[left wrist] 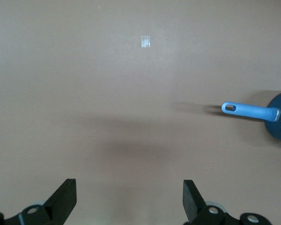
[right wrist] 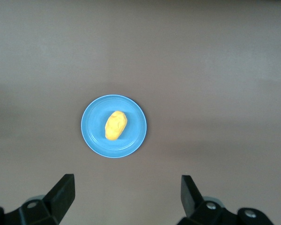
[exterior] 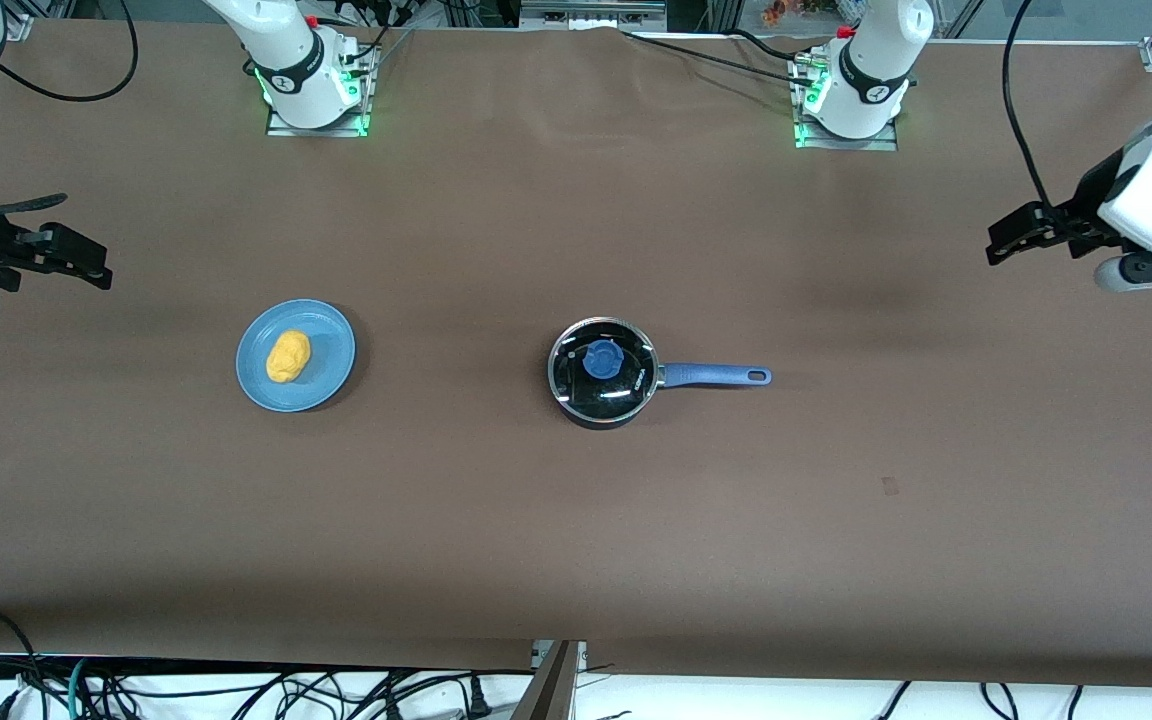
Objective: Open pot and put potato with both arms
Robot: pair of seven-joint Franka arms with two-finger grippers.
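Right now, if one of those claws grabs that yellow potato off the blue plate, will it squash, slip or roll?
The potato looks lumpy and oval, so it would probably wobble rather than roll far. Its matte skin suggests a fair grip. It lies loose on the plate, which looks smooth, so a nudge might slide it. Firmness cannot be told.

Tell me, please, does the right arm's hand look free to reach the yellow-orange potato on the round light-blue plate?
Probably yes: the yellow-orange potato lies uncovered on the light-blue plate, and the right hand is open with nothing between.
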